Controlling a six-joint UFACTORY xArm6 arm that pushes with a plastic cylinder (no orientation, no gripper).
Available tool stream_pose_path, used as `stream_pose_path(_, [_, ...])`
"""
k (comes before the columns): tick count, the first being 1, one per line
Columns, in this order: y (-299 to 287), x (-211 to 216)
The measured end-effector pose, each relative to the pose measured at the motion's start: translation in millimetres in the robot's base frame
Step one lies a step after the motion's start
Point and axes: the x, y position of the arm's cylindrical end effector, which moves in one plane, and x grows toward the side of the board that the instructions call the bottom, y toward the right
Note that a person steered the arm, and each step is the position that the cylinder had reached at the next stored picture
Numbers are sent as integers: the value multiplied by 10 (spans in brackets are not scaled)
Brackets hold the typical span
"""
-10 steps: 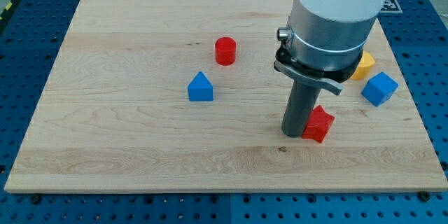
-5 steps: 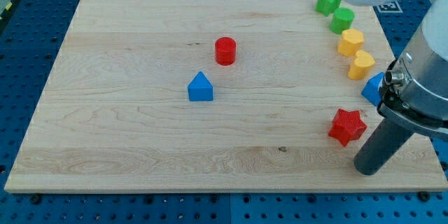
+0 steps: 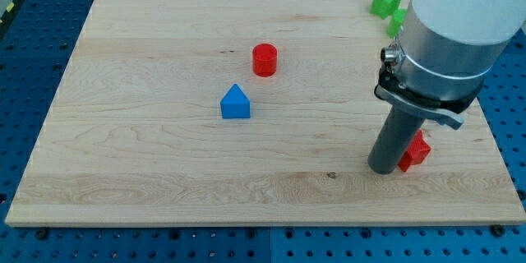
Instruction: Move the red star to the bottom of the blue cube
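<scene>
Tip: my tip [image 3: 383, 169] is resting on the bench [image 3: 148, 173], at the 9 o'clock side of the red star [image 3: 416, 150], and it is looking to touch the star or to be just beside it.

Hand: this arm is carrying no hand, only the dark rod, so there is nothing that can be apart, together or clamped.

Red star: it is lying near the lower right part of the bench, and the rod is hiding its left part.

Blue cube: it is not showing at this moment; the arm body is covering the right side of the bench, so I cannot tell exactly where it is.

Other blocks: a red cylinder [image 3: 265, 59] is standing near the middle top, and a blue house-shaped block [image 3: 236, 102] is at about 7 o'clock from it, near but apart. Two green blocks [image 3: 385, 2] are peeking out at the top right beside the arm; their shapes are not clear.

Step in hand: I am judging that the arm is pushing the star toward 3 o'clock, to bring it under the hidden cube.

Next move: it is calling for a short, slow push toward 3 o'clock, keeping the tip behind the star's centre so the star is not slipping aside, and stopping before the bench edge.
</scene>
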Motion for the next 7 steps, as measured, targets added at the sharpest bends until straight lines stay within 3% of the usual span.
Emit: stream_pose_path(7, [956, -39])
